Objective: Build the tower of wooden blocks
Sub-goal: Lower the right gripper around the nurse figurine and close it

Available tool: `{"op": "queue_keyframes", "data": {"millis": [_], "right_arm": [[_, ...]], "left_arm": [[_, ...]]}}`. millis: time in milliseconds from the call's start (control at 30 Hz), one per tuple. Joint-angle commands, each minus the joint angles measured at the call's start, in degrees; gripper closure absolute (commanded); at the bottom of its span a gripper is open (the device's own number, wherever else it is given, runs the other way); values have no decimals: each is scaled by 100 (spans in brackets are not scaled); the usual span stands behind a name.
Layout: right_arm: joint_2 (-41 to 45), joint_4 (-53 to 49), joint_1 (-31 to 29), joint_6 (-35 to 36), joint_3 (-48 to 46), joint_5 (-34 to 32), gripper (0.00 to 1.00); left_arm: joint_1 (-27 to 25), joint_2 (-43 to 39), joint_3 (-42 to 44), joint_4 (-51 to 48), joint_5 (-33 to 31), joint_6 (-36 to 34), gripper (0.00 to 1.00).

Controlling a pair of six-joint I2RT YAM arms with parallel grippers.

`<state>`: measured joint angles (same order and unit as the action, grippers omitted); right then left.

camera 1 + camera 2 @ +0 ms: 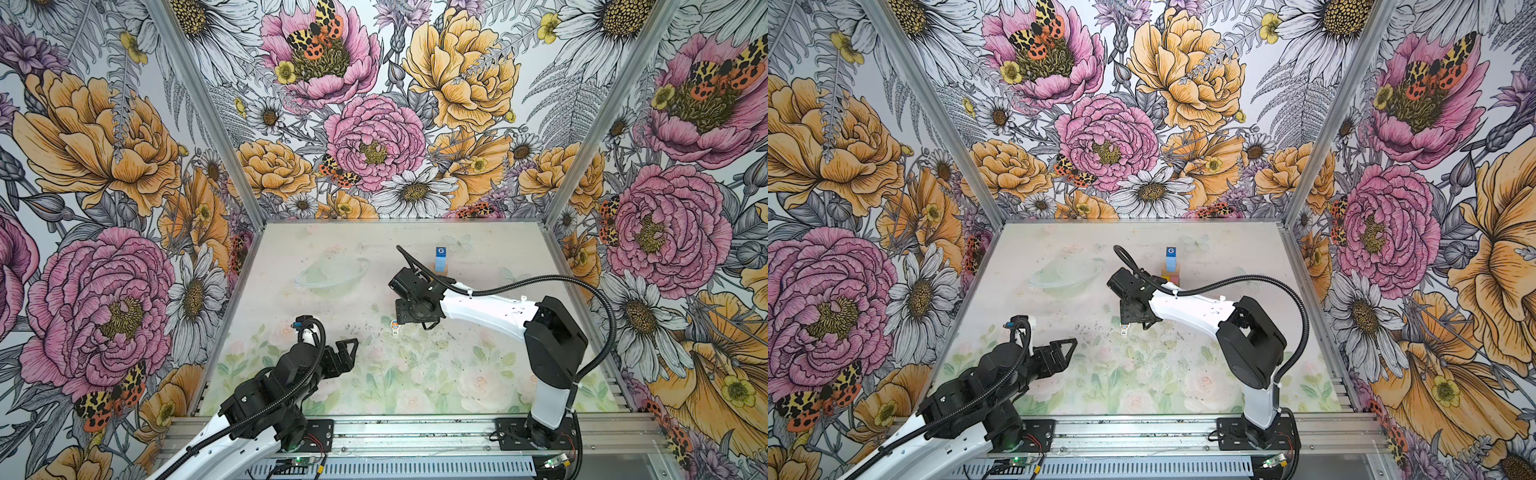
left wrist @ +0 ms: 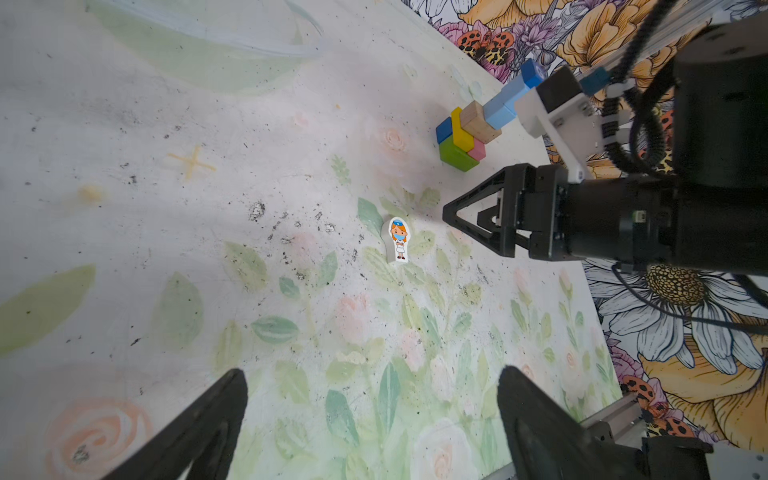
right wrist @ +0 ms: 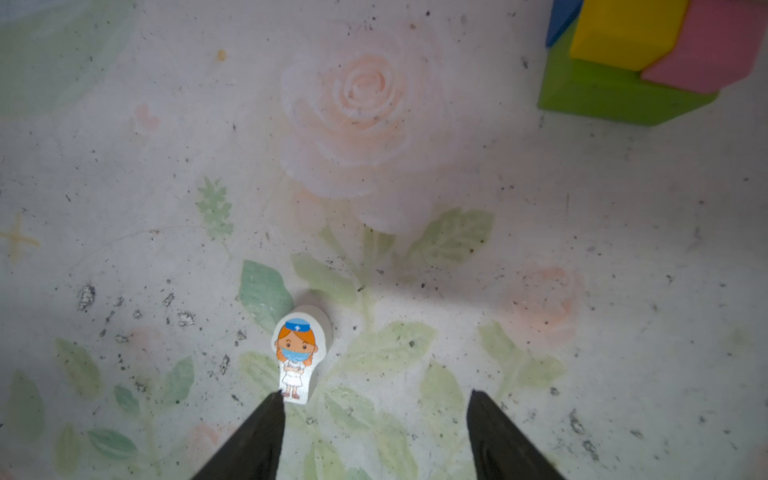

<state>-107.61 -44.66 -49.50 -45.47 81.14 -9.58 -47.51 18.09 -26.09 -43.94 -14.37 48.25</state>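
The wood block tower [image 1: 440,261] [image 1: 1170,262] stands at the back of the table, right of centre: green, dark blue, yellow and pink blocks low down [image 2: 459,139], a tan one above, light blue ones higher and a blue cube marked G on top. Its base shows in the right wrist view [image 3: 631,54]. A tiny white toy figure [image 1: 395,325] [image 1: 1124,330] [image 2: 399,243] [image 3: 297,357] lies face up on the table. My right gripper [image 3: 374,395] [image 1: 398,318] hangs open just over it, one fingertip at the figure's feet. Near the front left, my left gripper [image 2: 372,374] [image 1: 352,345] is open and holds nothing.
A printed pale green bowl [image 1: 332,274] [image 1: 1065,276] shape lies left of the tower at mid-table. Flowered walls close the table on three sides. A metal rail [image 1: 415,432] with both arm bases runs along the front edge.
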Motion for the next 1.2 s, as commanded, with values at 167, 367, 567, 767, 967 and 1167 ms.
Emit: {"op": "queue_keyframes", "data": {"millis": [167, 367, 567, 767, 967, 1167], "right_arm": [[-520, 10, -165, -72, 471, 159, 33], [-711, 10, -251, -118, 587, 209, 33], [-831, 7, -245, -180, 613, 220, 34], [-987, 7, -254, -215, 717, 266, 42], [-1121, 7, -260, -247, 839, 300, 47], [-1231, 10, -278, -302, 927, 348, 49]], "left_arm": [[-39, 10, -272, -75, 70, -140, 4], [-39, 2, -288, -78, 40, -158, 4], [-44, -11, -292, -77, 57, -166, 4], [-32, -13, -266, -71, 48, -175, 4], [-39, -32, -265, -70, 48, -176, 4], [-38, -53, -252, -68, 48, -180, 4]]}}
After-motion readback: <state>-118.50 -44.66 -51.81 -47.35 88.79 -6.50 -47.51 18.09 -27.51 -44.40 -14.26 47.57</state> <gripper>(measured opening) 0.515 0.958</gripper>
